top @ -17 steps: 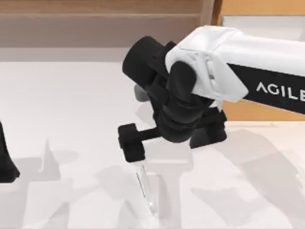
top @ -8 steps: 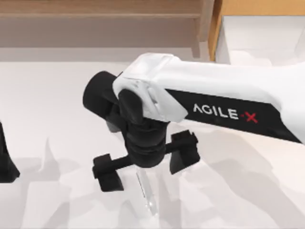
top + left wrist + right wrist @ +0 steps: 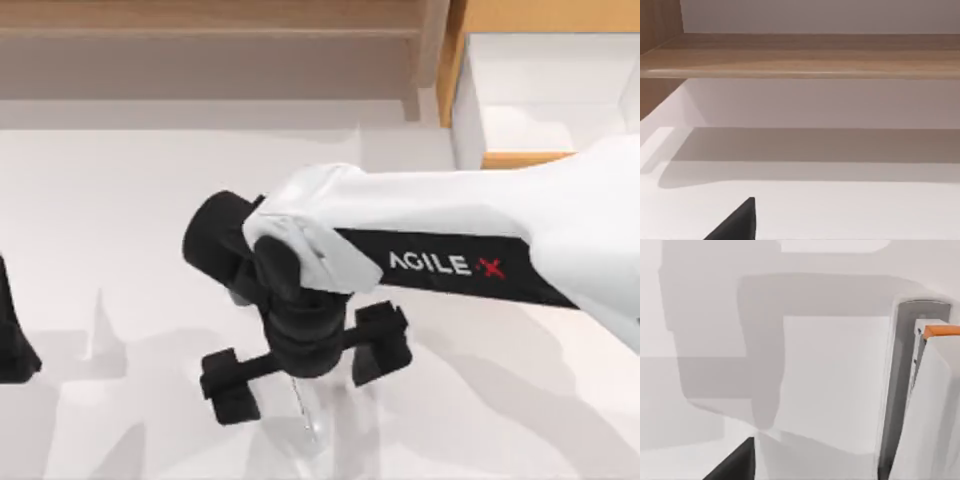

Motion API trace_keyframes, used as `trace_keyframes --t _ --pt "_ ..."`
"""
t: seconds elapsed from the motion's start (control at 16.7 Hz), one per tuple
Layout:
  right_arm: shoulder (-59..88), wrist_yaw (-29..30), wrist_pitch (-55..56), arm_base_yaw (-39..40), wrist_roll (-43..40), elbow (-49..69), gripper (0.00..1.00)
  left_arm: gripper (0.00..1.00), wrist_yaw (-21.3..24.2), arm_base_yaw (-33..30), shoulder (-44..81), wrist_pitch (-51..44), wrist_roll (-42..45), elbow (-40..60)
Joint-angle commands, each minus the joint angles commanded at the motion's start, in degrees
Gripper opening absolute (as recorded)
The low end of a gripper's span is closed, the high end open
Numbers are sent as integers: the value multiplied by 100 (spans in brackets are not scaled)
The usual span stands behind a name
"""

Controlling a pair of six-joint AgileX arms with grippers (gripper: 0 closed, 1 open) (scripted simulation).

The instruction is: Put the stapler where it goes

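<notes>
Stapler [image 3: 303,412] lies on your bench [image 3: 120,220], bottom centre of the top view; right gripper [image 3: 305,368] hangs over it, jaws wide; left arm [image 3: 12,335] sits at left edge.

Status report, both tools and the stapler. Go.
Right tool open, straddling the stapler near the table's front edge. Left tool parked at the left edge. Stapler flat on the table, not gripped. Nothing in the way.

Counter [image 3: 120,200]: white, smooth, crossed by soft grey shadows.
Shelf [image 3: 200,25]: light wood, along the far edge, casting a shadow on the counter beneath.
Box [image 3: 545,95]: white inside, wooden rim, far right.
Light: even, from above.
</notes>
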Motion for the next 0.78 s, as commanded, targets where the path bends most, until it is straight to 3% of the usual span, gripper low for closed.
trace_keyframes --t 0.24,0.78 --pt "29 0 51 4 4 -41 100 100 0 0 0 0 0 0" --pt "29 0 51 4 4 -41 32 100 0 0 0 0 0 0"
